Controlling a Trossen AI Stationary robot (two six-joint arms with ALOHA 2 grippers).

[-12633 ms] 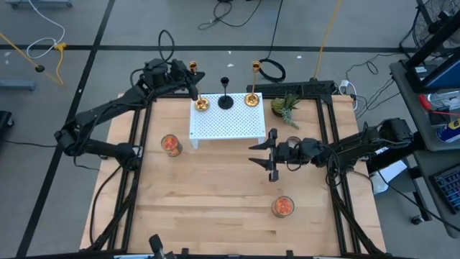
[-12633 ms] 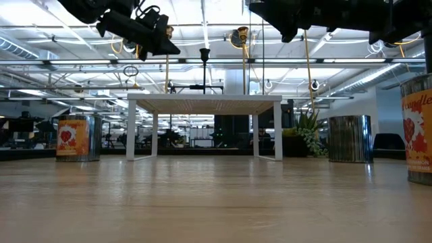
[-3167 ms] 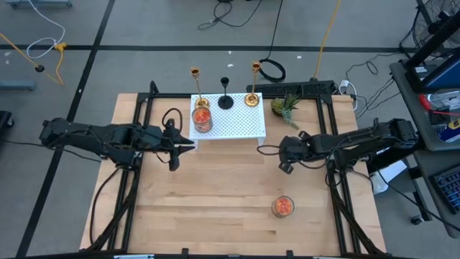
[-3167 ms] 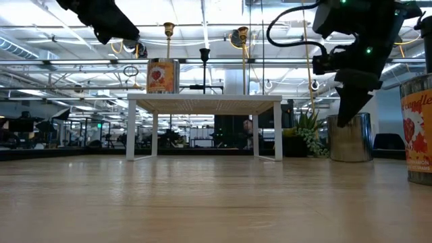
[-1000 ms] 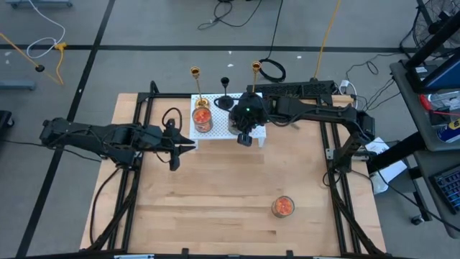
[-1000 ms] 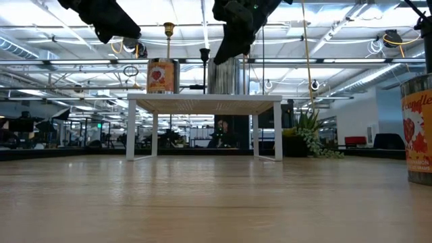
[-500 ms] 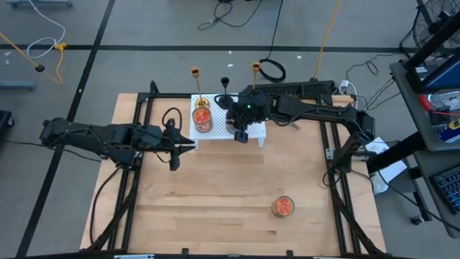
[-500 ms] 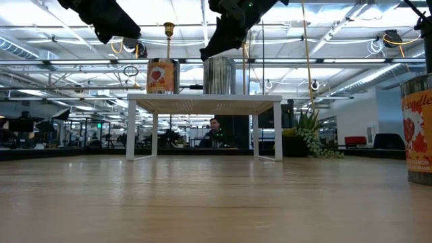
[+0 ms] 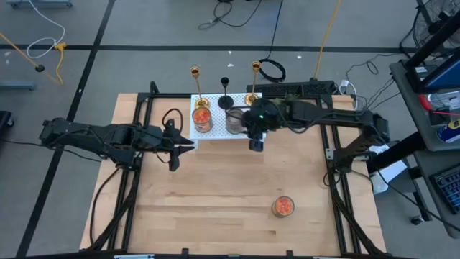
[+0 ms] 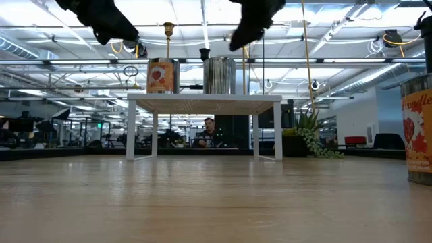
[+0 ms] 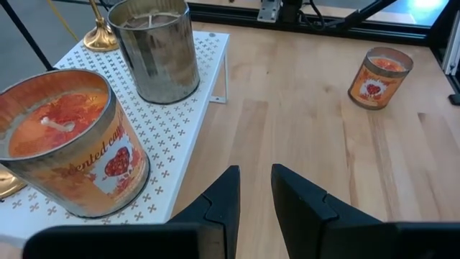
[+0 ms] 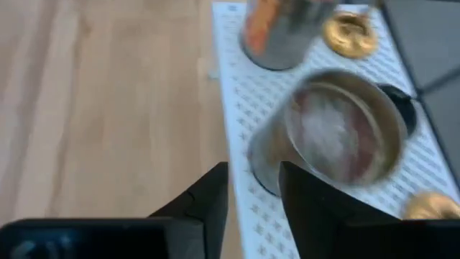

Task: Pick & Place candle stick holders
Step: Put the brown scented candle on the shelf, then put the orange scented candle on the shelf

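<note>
Two brass candlesticks and a shorter black one stand on their round bases along the far edge of a white perforated stand. An orange candle tin and a silver candle tin also stand on it. My right gripper hovers open at the stand's near right corner, just beside the silver tin, touching nothing. My left gripper hangs narrowly open and empty off the stand's near left corner, close to the orange tin.
Another orange candle tin stands on the bare wood toward the near right. A small green plant stands right of the stand. Black frame rails run along both table sides. A person sits in the room behind.
My right gripper has carried the silver tin a little toward the table's left onto the stand, then drawn away up and toward the right and near edge. The tin stays upright on the stand beside the orange tin.
</note>
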